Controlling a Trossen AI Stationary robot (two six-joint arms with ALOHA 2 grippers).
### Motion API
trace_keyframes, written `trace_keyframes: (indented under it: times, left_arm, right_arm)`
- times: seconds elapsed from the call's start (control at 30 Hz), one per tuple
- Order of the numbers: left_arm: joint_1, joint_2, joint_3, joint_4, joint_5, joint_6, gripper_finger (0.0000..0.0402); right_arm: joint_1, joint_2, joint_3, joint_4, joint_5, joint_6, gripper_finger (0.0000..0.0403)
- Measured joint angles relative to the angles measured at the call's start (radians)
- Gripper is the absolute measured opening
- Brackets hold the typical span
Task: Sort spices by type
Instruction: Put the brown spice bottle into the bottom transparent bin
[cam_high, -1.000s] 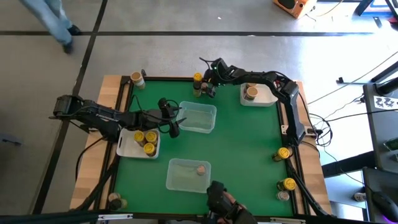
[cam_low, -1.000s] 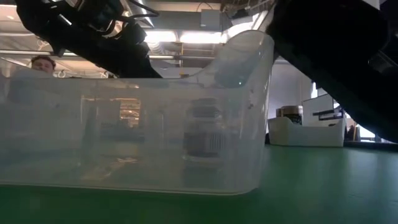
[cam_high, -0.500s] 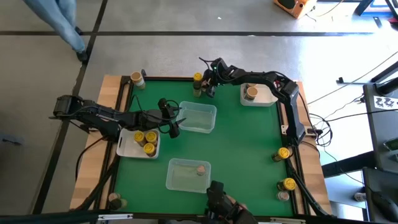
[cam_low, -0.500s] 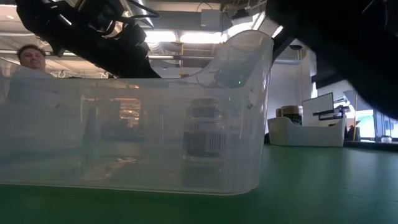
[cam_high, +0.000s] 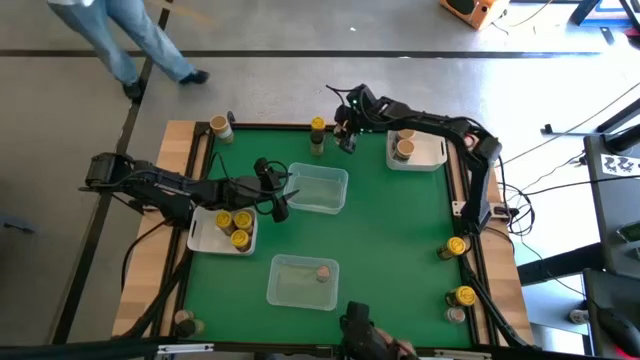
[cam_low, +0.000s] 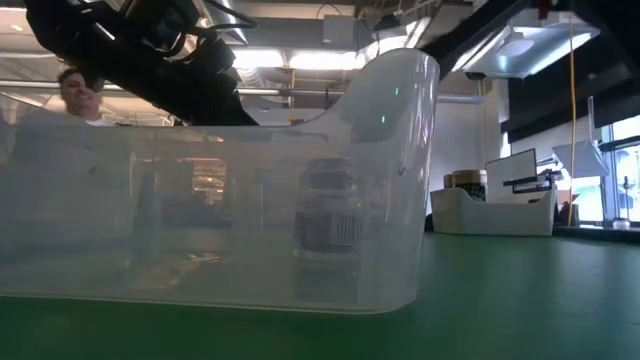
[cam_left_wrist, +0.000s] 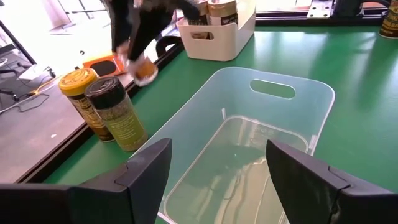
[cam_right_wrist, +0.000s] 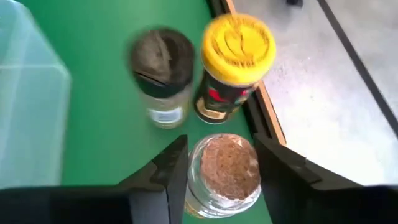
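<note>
Table (cam_high: 400, 240), high view: right arm reaches to 12 o'clock, left arm waits at 9.

- Middle tub (cam_high: 318, 188): nothing in it that we can see. Left gripper (cam_left_wrist: 217, 180) hangs over its 9 o'clock end, fingers spread and holding nothing.
- Tray (cam_high: 428, 161) at 1 o'clock: two tan-lidded jars stand in it.
- Right gripper (cam_right_wrist: 224, 155): a second ago it was low beside the two jars at 12 o'clock. It has since come up and moved a little toward 1. Its fingers pinch a brown-lidded jar (cam_right_wrist: 225, 171) by the sides, lid up. The left wrist view shows this jar held off the table.
- The yellow-lidded jar (cam_right_wrist: 238, 43) and black-lidded jar (cam_right_wrist: 160, 59) stand side by side at the 12 o'clock edge, under and just beside the lifted one.

Reading: the pick is done and the carry has begun. The lid looks like a match for the tan jars in the tray, though the views are too blurred to be sure, so the tray at 1 o'clock is the likely drop. Most jars remain unsorted around the edges.
</note>
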Motion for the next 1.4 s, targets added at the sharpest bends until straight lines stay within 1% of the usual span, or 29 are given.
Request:
trace_keyframes:
  times: [0.17,0.37,0.47,0.6,0.7,0.93,1.0,1.1,1.23,1.33,1.4]
  left_arm:
    - [0.0,0.0,0.0,-0.025,0.0,0.0,0.026]
    - [-0.003,0.0,0.0,-0.053,0.0,-0.009,0.026]
    - [-0.02,-0.02,0.0,-0.06,-0.002,-0.005,0.026]
    - [-0.057,-0.081,0.0,-0.09,0.0,0.003,0.026]
    - [-0.08,-0.139,0.001,-0.137,-0.001,0.003,0.026]
    - [-0.11,-0.252,0.001,-0.251,-0.012,-0.042,0.026]
    - [-0.113,-0.266,0.001,-0.27,-0.013,-0.063,0.026]
    - [-0.113,-0.27,0.001,-0.281,-0.013,-0.09,0.026]
    - [-0.113,-0.27,0.001,-0.298,-0.013,-0.112,0.026]
    - [-0.113,-0.271,0.0,-0.314,-0.013,-0.129,0.026]
    - [-0.113,-0.272,0.0,-0.313,-0.013,-0.133,0.026]
  right_arm:
    - [0.081,-0.093,0.0,-0.097,0.007,0.012,0.0162]
    - [0.213,-0.181,0.001,-0.129,0.025,0.055,0.0159]
    - [0.291,-0.201,0.001,-0.139,0.026,0.086,0.0159]
    - [0.397,-0.22,0.001,-0.136,0.025,0.128,0.0162]
    - [0.48,-0.22,0.001,-0.134,0.025,0.147,0.016]
    - [0.669,-0.219,0.001,-0.057,0.026,0.205,0.0164]
    - [0.715,-0.218,0.001,-0.034,0.028,0.216,0.0163]
    - [0.776,-0.197,0.002,0.006,0.065,0.24,0.0161]
    - [0.837,-0.14,0.001,0.028,0.097,0.28,0.0163]
    - [0.878,-0.088,0.001,0.076,0.11,0.289,0.0163]
    - [0.906,-0.049,0.001,0.139,0.109,0.283,0.0163]
